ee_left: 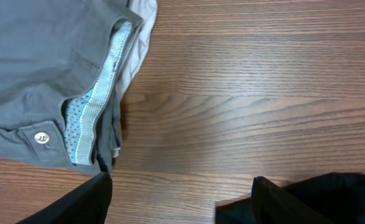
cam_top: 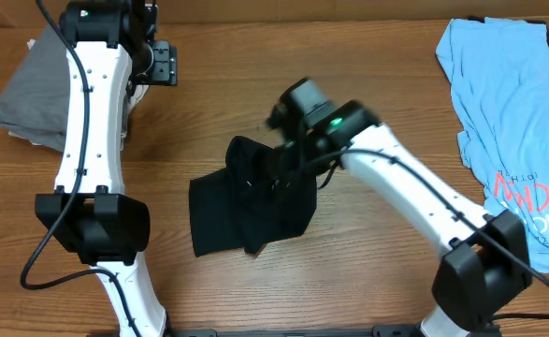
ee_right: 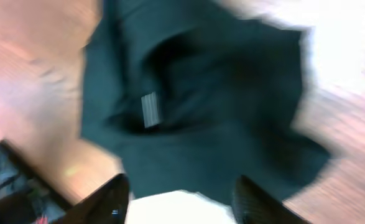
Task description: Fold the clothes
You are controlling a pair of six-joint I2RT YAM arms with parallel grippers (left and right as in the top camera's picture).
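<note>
Worktop (cam_top: 349, 56): bare wood open along the middle of the far edge and along the near strip between the two arm bases.

Obstacles:
- black garment (cam_top: 227, 211), crumpled at centre
- grey trousers (cam_top: 31, 84), far left corner
- blue shirt (cam_top: 508, 103), along the right edge
- left arm (cam_top: 92, 140), spanning the left side near to far
- right arm (cam_top: 414, 187), crossing diagonally from near right to centre

Black garment (cam_top: 246, 201) at counter centre. Grey trousers (ee_left: 33, 62) at far-left corner, with a pale blue dotted waistband (ee_left: 86, 115). Light blue shirt (cam_top: 503, 94), red lettering (cam_top: 527, 192), at right edge; counter (cam_top: 349, 65) brown woodgrain.
</note>
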